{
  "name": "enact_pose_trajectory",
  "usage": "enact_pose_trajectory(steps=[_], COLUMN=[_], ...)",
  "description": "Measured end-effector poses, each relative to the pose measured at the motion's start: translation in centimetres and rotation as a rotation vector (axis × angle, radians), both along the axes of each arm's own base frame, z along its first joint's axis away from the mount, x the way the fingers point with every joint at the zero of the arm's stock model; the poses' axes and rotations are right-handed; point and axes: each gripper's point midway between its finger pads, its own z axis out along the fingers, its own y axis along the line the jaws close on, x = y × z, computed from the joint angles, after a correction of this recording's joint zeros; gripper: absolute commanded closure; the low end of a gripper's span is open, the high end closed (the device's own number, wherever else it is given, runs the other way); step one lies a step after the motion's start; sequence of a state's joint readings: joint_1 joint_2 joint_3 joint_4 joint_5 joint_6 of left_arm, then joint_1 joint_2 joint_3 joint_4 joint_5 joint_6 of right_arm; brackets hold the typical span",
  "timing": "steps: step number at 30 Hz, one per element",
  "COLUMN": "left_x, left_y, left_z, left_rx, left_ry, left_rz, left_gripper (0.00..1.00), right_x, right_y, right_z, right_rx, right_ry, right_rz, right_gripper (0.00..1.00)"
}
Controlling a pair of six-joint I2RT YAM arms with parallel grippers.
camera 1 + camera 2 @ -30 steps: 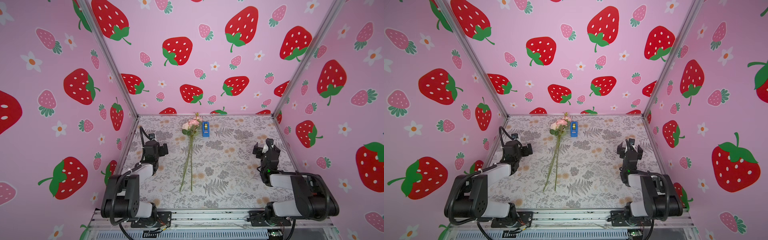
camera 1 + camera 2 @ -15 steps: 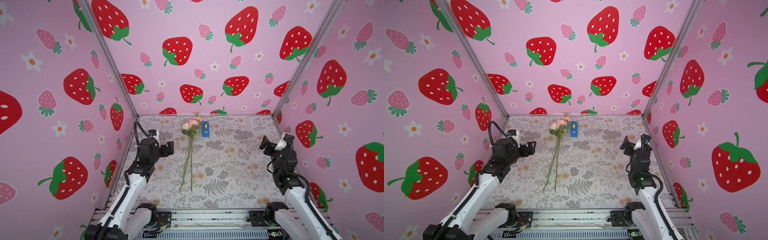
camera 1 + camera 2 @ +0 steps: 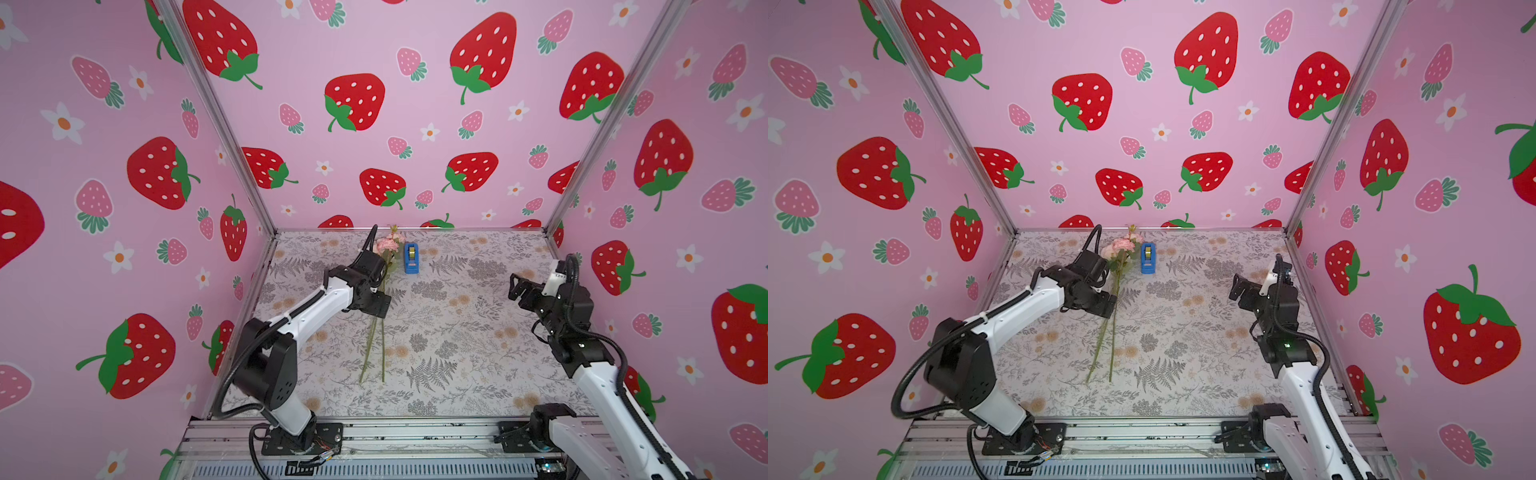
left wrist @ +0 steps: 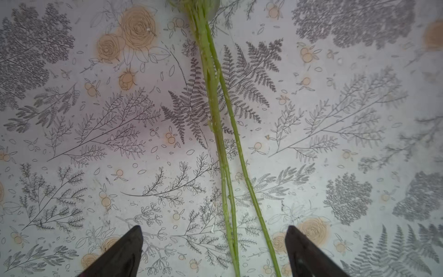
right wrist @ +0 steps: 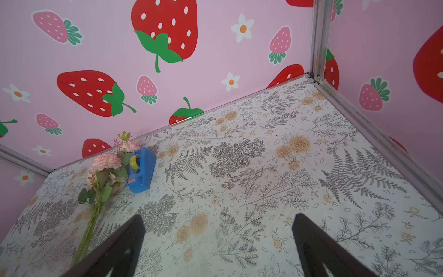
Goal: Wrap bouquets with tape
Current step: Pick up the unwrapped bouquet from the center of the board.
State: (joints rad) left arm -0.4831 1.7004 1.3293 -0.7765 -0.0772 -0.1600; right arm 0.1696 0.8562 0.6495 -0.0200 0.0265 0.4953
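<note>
Top views, front edge to back: closest is the metal rail (image 3: 415, 434) with both arm bases bolted onto it. Past that the printed table (image 3: 457, 365) starts. The bouquets (image 3: 373, 345) lie flat on it, roughly down the middle, with the cut ends toward the rail and the stems running off toward the back. There are two stem bundles side by side, a little apart at the cut ends and coming together higher up.

About halfway up the stems, the left gripper (image 3: 379, 306) hangs right over them, pointing down. Left wrist view settles the grip question. The two black fingers (image 4: 124, 254) are spread wide and the stems lie on the table between them, closer to one finger than the other, with nothing pinched. The tips don't touch the table.

The right gripper (image 3: 514, 286) is off on the right side, raised above the table and well apart from the flowers. Its wrist view shows the jaws wide apart too, with only bare table between them.

Further back are the pink and cream blooms (image 3: 388, 244). Just beside them on the right is the tape (image 3: 411, 258) in its blue dispenser, near the strawberry back wall (image 3: 374, 174). In the right wrist view the leaves look like they touch the dispenser, but it's hard to be sure.
</note>
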Motion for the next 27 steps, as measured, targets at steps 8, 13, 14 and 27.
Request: enact_pose_trajectory(steps=[8,13,14,27], left_x=[4.5,6.5,6.7,8.6], left_y=[-1.6,-1.6,-1.5,-1.5], left_z=[-3.9,-6.7,-7.0,-8.9], left_rx=[0.004,0.009,0.007,-0.004], left_ry=[0.055,0.076,0.078,0.063], left_rz=[0.059,0.107,0.12,0.194], left_gripper=[0.22,0.32,0.34,0.51], right_x=[1.4,1.2,1.1,-1.6], right_y=[0.7,1.0,1.1,1.4], right_z=[-2.8,-2.3,-2.2,-2.9], right_rx=[-0.012,-0.019,-0.016,0.002], right_ry=[0.081,0.064,0.058,0.007], right_rz=[0.025,0.05,0.058,0.096], right_gripper=[0.0,0.0,0.0,0.0])
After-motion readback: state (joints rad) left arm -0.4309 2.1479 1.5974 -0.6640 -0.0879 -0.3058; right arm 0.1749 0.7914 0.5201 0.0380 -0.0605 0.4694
